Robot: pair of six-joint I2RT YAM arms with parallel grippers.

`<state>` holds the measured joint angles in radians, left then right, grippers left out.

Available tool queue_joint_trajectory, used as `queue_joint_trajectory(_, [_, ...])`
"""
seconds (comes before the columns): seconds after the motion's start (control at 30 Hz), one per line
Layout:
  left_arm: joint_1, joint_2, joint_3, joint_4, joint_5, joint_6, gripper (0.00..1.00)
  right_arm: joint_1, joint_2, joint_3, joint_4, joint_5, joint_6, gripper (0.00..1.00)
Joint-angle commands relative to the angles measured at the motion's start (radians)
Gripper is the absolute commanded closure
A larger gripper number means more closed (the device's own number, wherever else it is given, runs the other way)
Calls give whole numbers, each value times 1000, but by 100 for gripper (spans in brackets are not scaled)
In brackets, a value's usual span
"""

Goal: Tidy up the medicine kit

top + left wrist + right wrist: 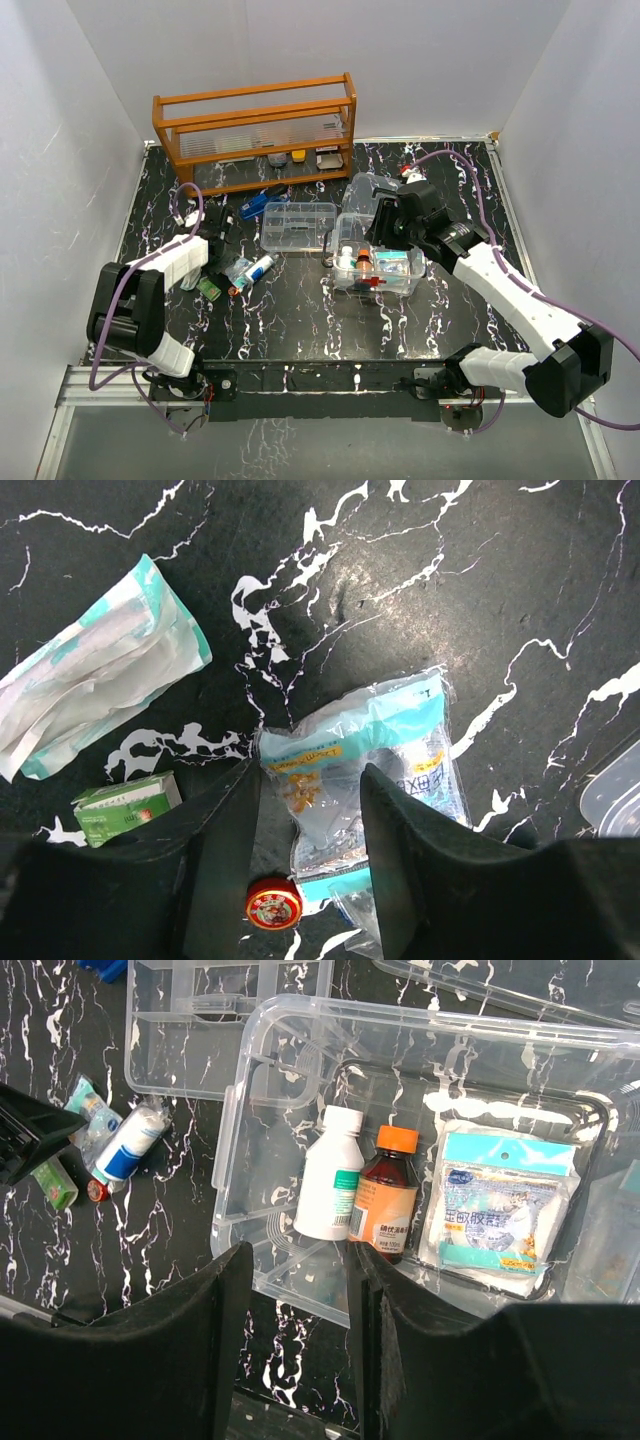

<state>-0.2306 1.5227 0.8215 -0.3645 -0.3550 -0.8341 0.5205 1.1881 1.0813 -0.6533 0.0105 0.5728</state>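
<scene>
The medicine kit's clear box [378,272] stands open right of centre, its rim [236,1110] below the right wrist camera. Inside lie a white bottle [332,1186], a brown bottle with an orange cap [389,1196] and a flat white-blue packet [505,1210]. My right gripper [298,1260] hangs open over the box's near wall with nothing between its fingers. The divided tray insert [297,225] sits on the table left of the box. My left gripper [310,780] is open, its fingers either side of a clear teal packet [352,765] on the table.
A red tin [273,903], a green carton [126,807] and a teal-white wrapped pack [95,680] lie around the left gripper. A white-blue roll [130,1145] lies nearby. The clear lid [364,192] rests behind the box. An orange wooden rack [255,125] stands at the back.
</scene>
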Motion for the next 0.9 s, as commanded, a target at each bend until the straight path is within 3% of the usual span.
queue_joint_trajectory(0.0, [11, 29, 18, -17, -12, -2, 60, -5, -26, 0, 50, 27, -17, 60])
queue_joint_trajectory(0.2, [13, 59, 20, -17, 1, 16, 82, -5, -27, 5, 52, 31, -13, 60])
queue_joint_trajectory(0.37, [14, 64, 35, -25, -2, 33, 92, -5, -35, 6, 55, 28, -10, 61])
queue_joint_trajectory(0.87, [14, -168, 136, -55, 44, 196, 92, -5, -32, -6, 101, -16, 7, 61])
